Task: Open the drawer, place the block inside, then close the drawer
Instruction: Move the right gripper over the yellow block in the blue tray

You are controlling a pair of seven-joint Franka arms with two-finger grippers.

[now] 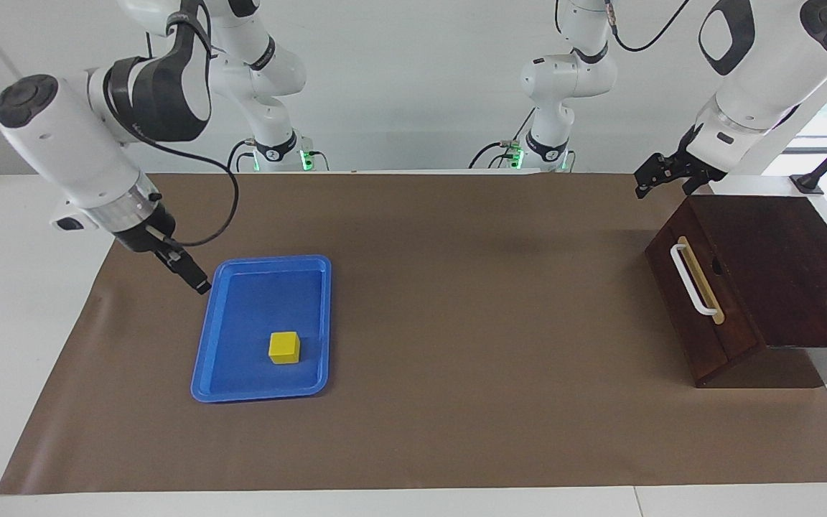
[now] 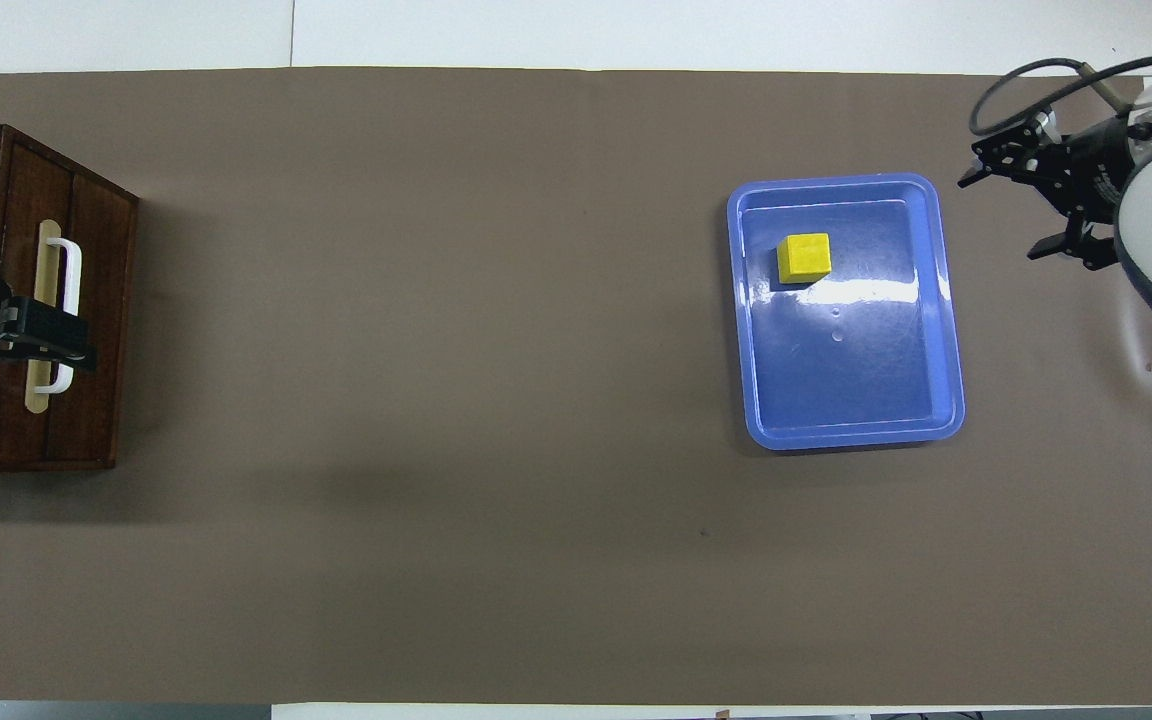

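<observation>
a small bright yellow cube block is sitting inside a flat blue plastic tray toward the right arm's end of the brown paper-covered table. the right gripper is hanging just beside the tray's corner nearest the robots, fingers spread wide and holding nothing, probably lining up to reach the block. at the left arm's end, the dark brown wooden box's drawer is sitting fully shut, its white bar handle facing the tray. the left gripper is hovering above the box's corner, fingers apart and empty, likely waiting there while the right gripper goes for the block first.
</observation>
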